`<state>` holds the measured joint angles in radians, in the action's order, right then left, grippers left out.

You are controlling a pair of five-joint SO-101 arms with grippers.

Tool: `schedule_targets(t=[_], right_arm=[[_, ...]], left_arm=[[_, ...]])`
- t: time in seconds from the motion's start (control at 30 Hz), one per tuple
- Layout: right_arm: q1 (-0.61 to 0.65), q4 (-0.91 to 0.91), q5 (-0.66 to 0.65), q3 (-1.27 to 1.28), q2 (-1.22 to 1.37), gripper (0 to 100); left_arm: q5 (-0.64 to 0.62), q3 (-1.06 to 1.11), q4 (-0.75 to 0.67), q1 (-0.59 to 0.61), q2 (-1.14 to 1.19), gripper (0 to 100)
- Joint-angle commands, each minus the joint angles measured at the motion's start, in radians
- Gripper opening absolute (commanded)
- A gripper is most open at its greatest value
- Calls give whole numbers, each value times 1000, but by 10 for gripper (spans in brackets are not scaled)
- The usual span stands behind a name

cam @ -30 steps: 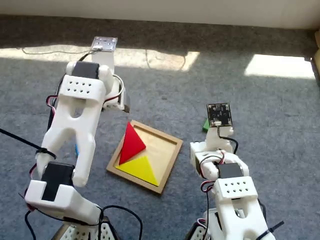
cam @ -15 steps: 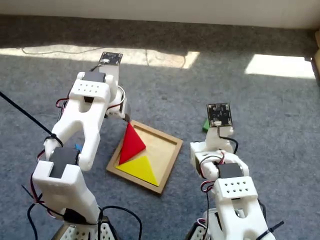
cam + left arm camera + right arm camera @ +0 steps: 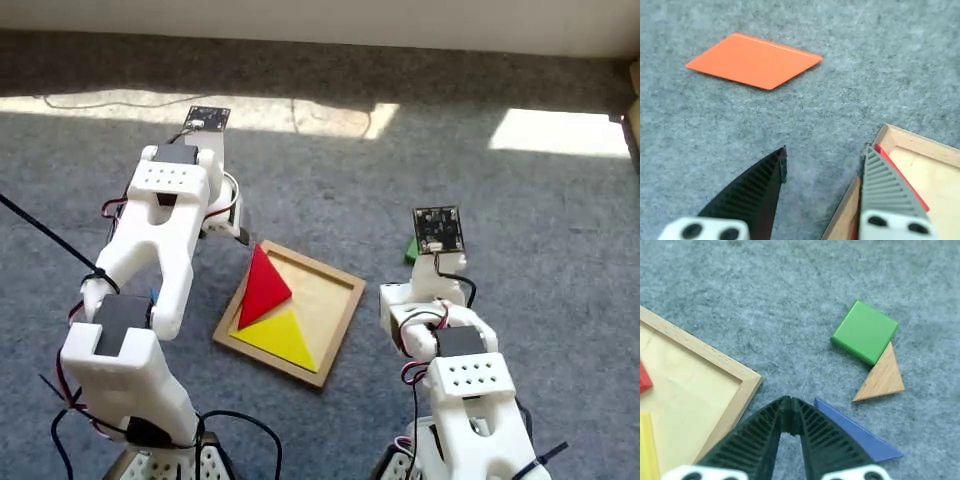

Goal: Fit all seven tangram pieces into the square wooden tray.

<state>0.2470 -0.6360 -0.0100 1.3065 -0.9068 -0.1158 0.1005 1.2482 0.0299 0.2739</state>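
Fingers [image 3: 760, 185] of left gripper [image 3: 825, 150] spread apart, nothing between; grey one over far corner of tray [image 3: 340, 335], black one over carpet [image 3: 450, 150]. Orange parallelogram [image 3: 754, 61] flat on carpet beyond, apart from tray. Right gripper [image 3: 788, 402] pinched together, empty, above carpet just off another tray corner. Red triangle [image 3: 263, 285] and yellow triangle [image 3: 280, 335] lie in tray, touching. Green square [image 3: 865, 331] touches wooden triangle [image 3: 882, 377]; blue triangle [image 3: 855, 432] near, on carpet

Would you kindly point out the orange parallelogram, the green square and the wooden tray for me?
orange parallelogram [image 3: 754, 61]: left wrist view, middle of its top face.
green square [image 3: 864, 332]: right wrist view, centre of its top face.
wooden tray [image 3: 700, 349]: right wrist view, on its raised rim.
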Motion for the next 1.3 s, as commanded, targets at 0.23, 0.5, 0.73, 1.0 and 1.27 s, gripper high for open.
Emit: schedule_targets(t=[0.23,0.5,0.73,1.0,1.27], right_arm=[[8,24,8,-13,-31,4],[8,24,8,-13,-31,4],[8,24,8,-13,-31,4],[8,24,8,-13,-31,4],[8,24,8,-13,-31,4]], left_arm=[[68,48,-2,-122,-12,227],[41,15,-2,-41,-128,227],[-20,12,-32,82,-194,273],[-215,-206,-29,150,64,284],[-288,-581,140,160,400,284]])
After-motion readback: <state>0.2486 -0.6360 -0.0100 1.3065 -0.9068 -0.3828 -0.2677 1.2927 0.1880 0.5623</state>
